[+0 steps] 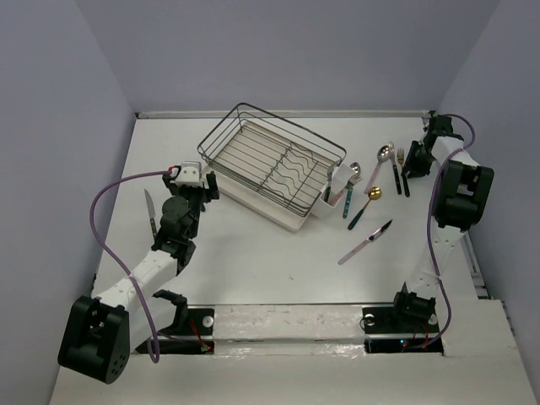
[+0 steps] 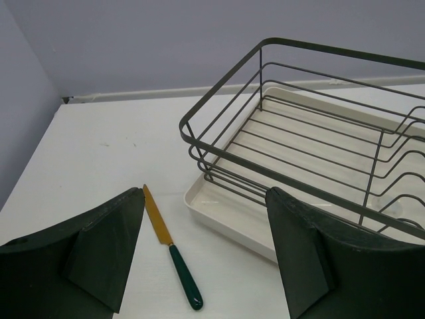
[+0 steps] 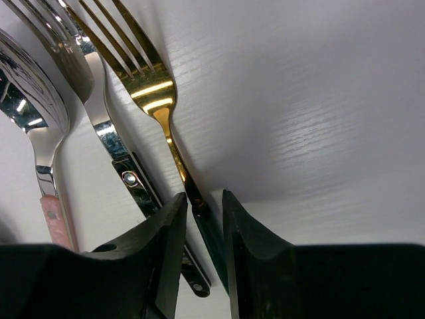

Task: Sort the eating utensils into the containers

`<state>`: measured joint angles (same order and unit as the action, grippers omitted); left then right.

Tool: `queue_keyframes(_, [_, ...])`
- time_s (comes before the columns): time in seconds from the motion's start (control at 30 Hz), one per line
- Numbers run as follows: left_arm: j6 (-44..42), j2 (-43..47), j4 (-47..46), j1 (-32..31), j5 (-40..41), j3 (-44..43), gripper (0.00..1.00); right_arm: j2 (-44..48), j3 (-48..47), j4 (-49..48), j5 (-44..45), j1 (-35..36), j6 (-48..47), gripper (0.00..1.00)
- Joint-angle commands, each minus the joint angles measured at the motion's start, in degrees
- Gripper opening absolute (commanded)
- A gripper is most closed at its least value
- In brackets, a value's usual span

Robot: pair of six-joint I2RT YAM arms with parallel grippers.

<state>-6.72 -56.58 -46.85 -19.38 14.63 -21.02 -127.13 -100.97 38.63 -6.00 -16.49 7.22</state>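
Over at the table's [image 3: 319, 100] 2 o'clock, the right gripper [image 3: 204, 199] stands with its two fingers drawn narrow on either side of the dark handle of a gold fork [image 3: 151, 90] — whether they already pinch it or merely flank it cannot be told. The fork lies flat, tines toward 12 o'clock in the wrist view. Just beside it at 9 o'clock lies a silver fork [image 3: 70, 63] with a riveted dark handle, and beyond that a pink-handled spoon [image 3: 33, 100]. From above, a gold spoon [image 1: 368, 205] with a teal handle and a pink knife [image 1: 365, 242] lie apart from that cluster, toward its 7 o'clock. The wire dish rack [image 1: 287, 126] fills the middle, with the white holder [image 1: 337, 181] fixed at its 4 o'clock corner. At the rack's 9 o'clock the left gripper [image 2: 204, 198] hangs released, fingers spread wide with nothing between them — a dark-handled knife [image 2: 171, 247] lies on the table near it, toward its 8 o'clock.
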Motion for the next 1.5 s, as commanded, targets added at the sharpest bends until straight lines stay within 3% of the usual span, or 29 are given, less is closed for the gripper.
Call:
queue_keyframes(0.0, [0.0,0.8,-3.2,0.3,0.0,-1.7,0.85,2.0,2.4,0.0,2.8,1.2,-1.4,0.33])
queue_keyframes(0.33, [0.0,1.2,-3.2,0.3,0.0,-1.2,0.85,0.6,4.2,3.6,11.6,1.7,-2.5,0.25])
queue_keyframes(0.4, [0.1,1.3,-3.2,0.3,-0.2,-1.1,0.85,0.4,4.6,3.6,11.5,1.7,-2.7,0.12])
queue_keyframes(0.43, [0.0,1.3,-3.3,0.3,-0.2,-1.1,0.85,0.3,4.7,3.6,11.3,1.7,-2.7,0.00])
queue_keyframes(0.57, [0.0,1.5,-3.2,0.4,-0.2,-1.2,0.85,2.8,4.4,2.6,11.1,1.7,-2.0,0.00])
queue_keyframes(0.67, [-0.2,1.9,-3.4,0.4,-0.2,-1.0,0.85,9.6,4.6,-1.4,11.4,1.7,-1.5,0.00])
queue_keyframes(0.8, [-0.2,2.7,-3.5,0.5,-0.2,-0.5,0.85,22.5,7.5,-12.1,6.6,1.7,-2.6,0.00])
queue_keyframes(0.97, [0.0,3.5,-3.6,0.7,-0.4,-0.1,0.85,41.5,24.5,-38.6,-0.2,2.9,-3.4,0.00])
queue_keyframes(1.0, [0.0,3.6,-3.6,0.7,-0.6,-0.1,0.85,46.2,26.5,-45.2,-4.4,3.4,-4.1,0.00])
queue_keyframes(1.13, [0.0,3.9,-3.7,0.8,-1.0,-0.1,0.85,54.8,33.2,-54.2,-16.9,6.5,-4.8,0.00])
queue_keyframes(1.47, [0.0,6.2,-4.0,0.8,-1.8,0.6,0.84,64.2,48.7,-76.9,-24.1,34.7,-2.0,0.00])
